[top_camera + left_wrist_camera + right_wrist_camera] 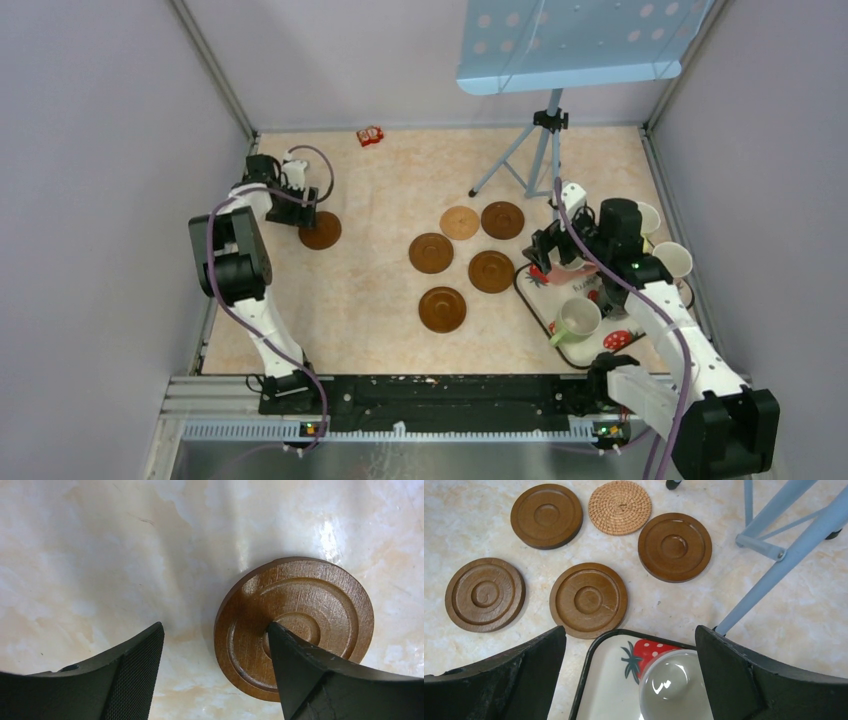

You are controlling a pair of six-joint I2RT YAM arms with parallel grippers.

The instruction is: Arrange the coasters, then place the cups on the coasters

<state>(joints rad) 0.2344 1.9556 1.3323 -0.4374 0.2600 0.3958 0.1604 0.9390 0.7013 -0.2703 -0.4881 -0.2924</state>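
Your left gripper (216, 625) hangs over the lone coaster (295, 625) at the far left of the table (100, 555), jaws apart, gripping nothing; one fingertip overlaps the disc, the other's over bare table; up close you get its brown wood and ring grooves, which the top view flattens out. Right gripper (629, 630) gapes wide and empty above a pale cup (674, 687) in the strawberry tray (589, 690); only that wrist cam shows the tan coaster (620, 507) is woven, sitting among four wooden coasters (588, 600).
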